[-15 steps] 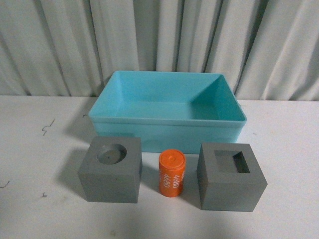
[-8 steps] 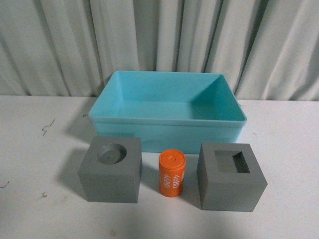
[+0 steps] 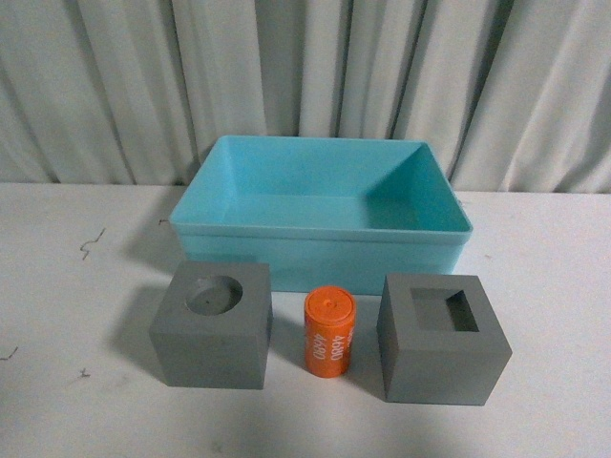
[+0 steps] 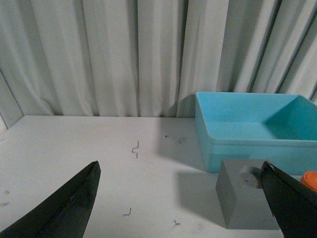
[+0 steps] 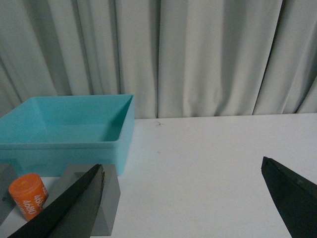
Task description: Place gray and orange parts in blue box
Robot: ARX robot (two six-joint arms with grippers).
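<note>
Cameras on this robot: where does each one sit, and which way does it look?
Front view: on the robot's body, facing forward at the light blue plastic bin, gray cube with round recess, orange cylinder and gray cube with square recess on the white table; no arm shows.
Left wrist view: on the left arm, facing the curtain; open left gripper shows.
Right wrist view: on the right arm, facing the curtain; open right gripper shows.
Shared: all see the bin and cylinder.
</note>
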